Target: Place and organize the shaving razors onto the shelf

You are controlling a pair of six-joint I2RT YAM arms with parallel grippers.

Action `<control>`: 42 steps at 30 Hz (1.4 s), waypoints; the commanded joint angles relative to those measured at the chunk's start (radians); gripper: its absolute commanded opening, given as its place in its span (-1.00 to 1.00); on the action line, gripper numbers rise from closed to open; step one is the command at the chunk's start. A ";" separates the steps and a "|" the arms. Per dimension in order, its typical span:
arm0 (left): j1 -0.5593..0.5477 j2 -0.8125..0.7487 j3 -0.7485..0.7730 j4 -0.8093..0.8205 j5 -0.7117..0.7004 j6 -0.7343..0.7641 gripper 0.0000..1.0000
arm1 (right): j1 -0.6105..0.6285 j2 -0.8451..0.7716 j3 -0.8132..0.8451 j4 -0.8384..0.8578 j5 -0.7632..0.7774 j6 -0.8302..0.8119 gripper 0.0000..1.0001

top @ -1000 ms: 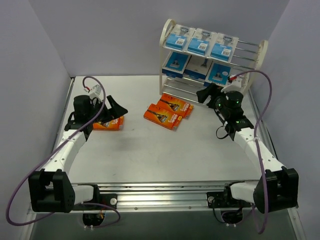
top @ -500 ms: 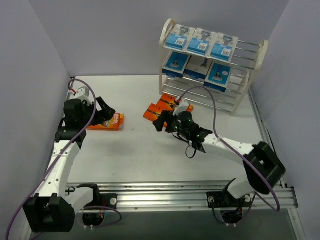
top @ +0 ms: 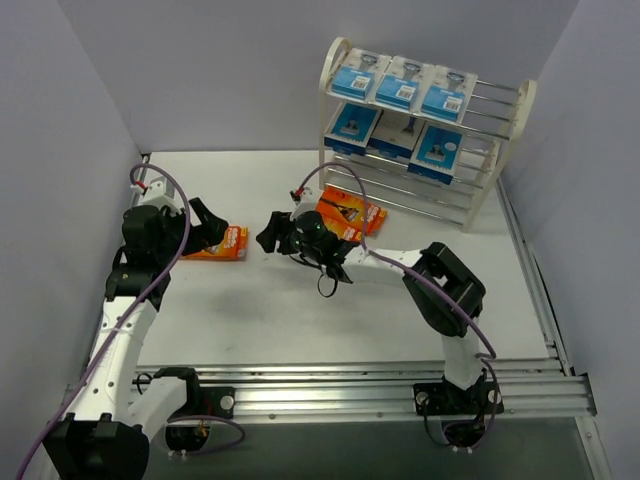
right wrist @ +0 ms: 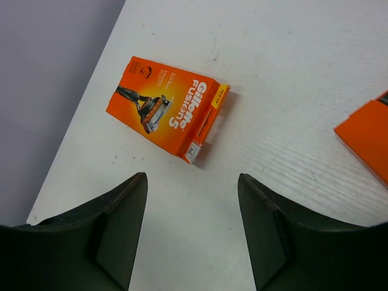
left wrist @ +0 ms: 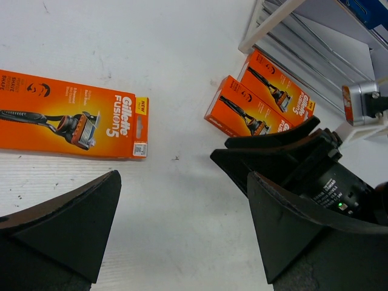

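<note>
- Lone orange box [left wrist: 73,123] lies crosswise on the bench [left wrist: 182,36], just ahead-left of the left tool [left wrist: 182,179], which is spread and empty
- The right tool [right wrist: 192,177], likewise spread, sits farther off

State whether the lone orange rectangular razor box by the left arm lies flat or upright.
Flat: the orange rectangular box lies printed face up on the white table.

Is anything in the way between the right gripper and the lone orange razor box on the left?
Nothing visible does. Only bare table lies between the open right gripper and the orange box.
</note>
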 commanded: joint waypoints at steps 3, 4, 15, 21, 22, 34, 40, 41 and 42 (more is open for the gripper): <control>-0.021 -0.018 0.010 -0.003 -0.009 0.012 0.88 | 0.017 0.112 0.135 0.033 -0.047 0.034 0.11; -0.024 -0.020 0.011 -0.009 -0.014 0.013 0.88 | 0.018 0.128 0.170 0.029 -0.056 0.037 0.11; -0.076 -0.043 0.039 -0.049 -0.067 0.033 0.88 | 0.028 0.307 0.334 0.003 -0.086 0.074 0.08; -0.093 -0.049 0.040 -0.055 -0.070 0.039 0.88 | 0.026 0.364 0.368 0.007 -0.086 0.086 0.01; -0.095 -0.049 0.040 -0.057 -0.072 0.039 0.88 | 0.026 0.373 0.370 0.009 -0.086 0.088 0.01; -0.109 -0.055 0.045 -0.063 -0.074 0.045 0.88 | 0.012 0.430 0.417 0.018 -0.110 0.086 -0.08; -0.109 -0.053 0.045 -0.061 -0.067 0.045 0.88 | 0.011 0.456 0.437 0.025 -0.124 0.091 -0.23; -0.109 -0.053 0.045 -0.061 -0.066 0.045 0.88 | 0.011 0.459 0.439 0.029 -0.125 0.094 -0.25; -0.109 -0.050 0.045 -0.060 -0.064 0.045 0.88 | 0.011 0.462 0.443 0.030 -0.127 0.096 -0.29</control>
